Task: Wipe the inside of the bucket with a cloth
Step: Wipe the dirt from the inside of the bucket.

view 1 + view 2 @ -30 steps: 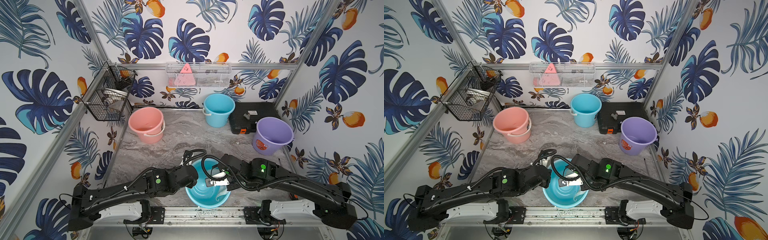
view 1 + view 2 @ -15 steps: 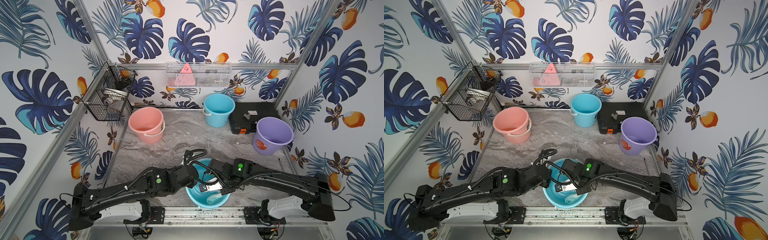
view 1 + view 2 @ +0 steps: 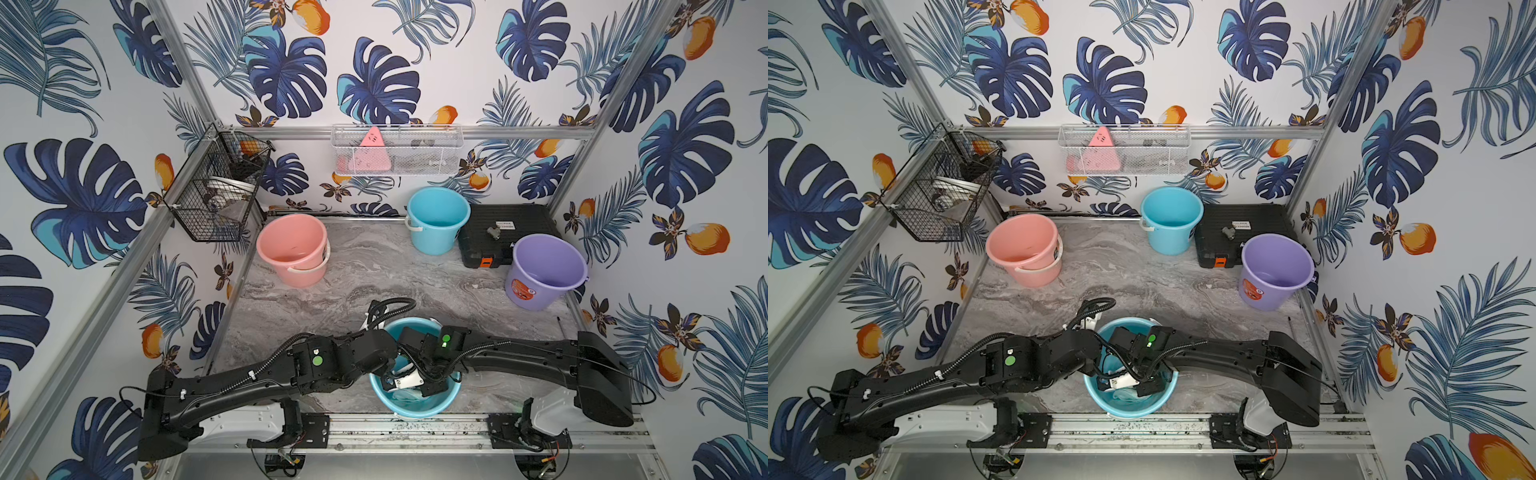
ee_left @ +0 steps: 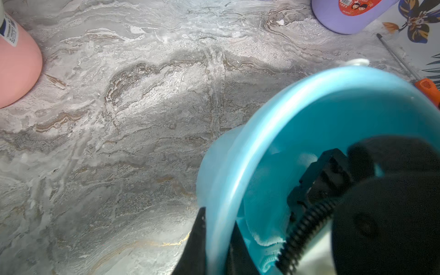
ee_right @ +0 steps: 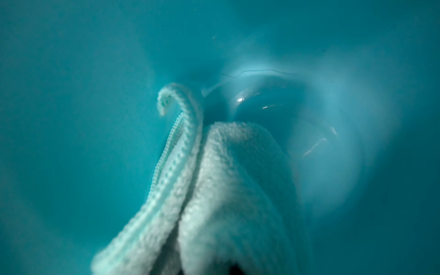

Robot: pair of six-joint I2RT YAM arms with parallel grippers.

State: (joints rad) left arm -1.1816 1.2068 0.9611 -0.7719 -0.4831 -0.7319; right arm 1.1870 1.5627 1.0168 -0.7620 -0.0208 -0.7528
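The light-blue bucket (image 3: 415, 409) (image 3: 1128, 410) stands at the table's front centre. My left gripper (image 4: 217, 247) is shut on its left rim (image 4: 238, 166), one black finger (image 4: 197, 242) outside the wall and one inside. My right gripper (image 3: 409, 382) reaches down inside the bucket, shut on the cloth. The cloth (image 5: 214, 190) is a pale mint fluffy towel. It hangs in folds from the jaws against the bucket's inner wall (image 5: 71, 142) and hides the fingertips. In both top views a bit of cloth (image 3: 405, 395) (image 3: 1130, 395) shows near the bucket's bottom.
A pink bucket (image 3: 293, 249) stands at the back left and a second blue bucket (image 3: 436, 218) at the back. A purple bucket (image 3: 544, 270) and a black case (image 3: 498, 232) are at the right. A wire basket (image 3: 216, 195) and a mesh shelf (image 3: 397, 149) hang on the walls. A screwdriver (image 4: 426, 85) lies by the right wall.
My right gripper has gone deeper into the bucket with the cloth, shifting toward its left, near wall. The left arm has held still on the rim.
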